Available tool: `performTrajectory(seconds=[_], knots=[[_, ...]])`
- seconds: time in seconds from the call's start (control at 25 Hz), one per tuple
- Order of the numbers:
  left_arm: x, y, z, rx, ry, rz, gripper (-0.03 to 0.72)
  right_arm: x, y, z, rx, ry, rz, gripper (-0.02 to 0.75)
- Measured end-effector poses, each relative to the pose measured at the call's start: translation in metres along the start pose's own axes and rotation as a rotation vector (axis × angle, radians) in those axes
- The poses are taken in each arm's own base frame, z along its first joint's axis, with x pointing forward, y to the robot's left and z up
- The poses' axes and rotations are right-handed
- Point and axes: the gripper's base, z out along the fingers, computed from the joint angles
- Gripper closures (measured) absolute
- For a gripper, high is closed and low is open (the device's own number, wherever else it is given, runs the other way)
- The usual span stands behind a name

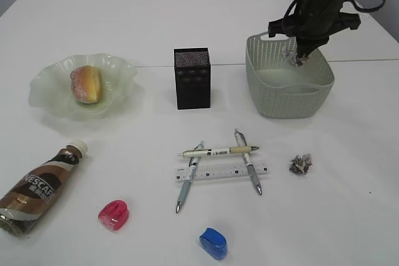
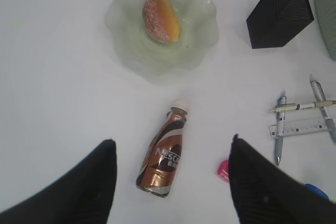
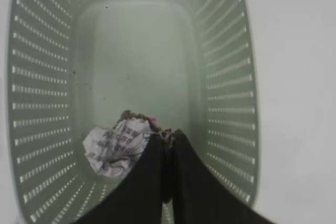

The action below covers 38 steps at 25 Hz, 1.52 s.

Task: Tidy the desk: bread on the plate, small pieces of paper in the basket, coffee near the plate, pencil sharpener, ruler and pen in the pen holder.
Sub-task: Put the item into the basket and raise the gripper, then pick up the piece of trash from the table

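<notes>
A: How are the jaws of the right gripper (image 3: 167, 142) set?

B: They are seen pressed together inside the basket (image 1: 262, 95), with an edge of a crumpled paper ball (image 3: 116, 146) pinched between the tips. Printed text is visible on the paper, but it cannot be read.

A: And the left gripper (image 2: 170, 169)?

B: Its fingers (image 2: 86, 184) are held wide apart above the table (image 2: 52, 77); nothing is gripped or touched. The coffee bottle (image 2: 163, 156) lies on its side directly below the gap, and "NESCAFE" can be read on its label.

A: What else is placed around that gripper?

B: Beyond the bottle's cap, the bread (image 2: 161, 17) is seen resting on the plate (image 2: 202, 30). Ahead and to the right stands the black pen holder (image 2: 278, 17). To the right, three pens (image 1: 215, 152) are laid, two of them crossing the ruler (image 1: 221, 172); its markings are too small to read. A pink pencil sharpener (image 1: 113, 214) and a blue pencil sharpener (image 1: 214, 243) lie close by.

A: Any other paper?

B: A second paper scrap (image 1: 301, 164) lies on the table outside the basket, well apart from the right gripper.
</notes>
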Motion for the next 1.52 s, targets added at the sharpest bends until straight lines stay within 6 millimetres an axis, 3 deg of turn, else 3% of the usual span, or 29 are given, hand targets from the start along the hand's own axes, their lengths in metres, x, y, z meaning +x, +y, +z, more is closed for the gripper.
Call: performTrajectory(seconds=[0.24, 0.32, 0.48, 0.56, 0.8, 1.04, 1.52], knots=[[0.000, -0.001, 0.000, 0.009, 0.002, -0.003, 0.201, 0.002, 0.006, 0.020, -0.021, 0.022, 0.006, 0.717], [0.000, -0.001, 0.000, 0.013, 0.003, -0.004, 0.202, 0.001, 0.007, 0.021, -0.030, 0.014, 0.010, 0.651], [0.000, -0.002, 0.000, 0.017, 0.003, -0.006, 0.202, 0.000, 0.009, 0.022, -0.045, 0.000, 0.016, 0.390], [0.000, -0.001, 0.000, 0.016, 0.003, -0.005, 0.203, 0.000, 0.009, 0.022, -0.047, -0.001, 0.018, 0.305], [0.000, -0.002, 0.000, 0.018, 0.004, -0.006, 0.207, -0.002, 0.013, 0.019, -0.085, 0.027, 0.050, 0.269], [0.000, -0.002, 0.000, 0.018, 0.004, -0.006, 0.212, -0.010, 0.015, -0.015, -0.166, 0.064, 0.034, 0.268], [-0.002, 0.001, 0.007, -0.019, 0.017, 0.005, 0.213, -0.009, -0.006, -0.123, -0.199, -0.055, -0.001, 0.268]])
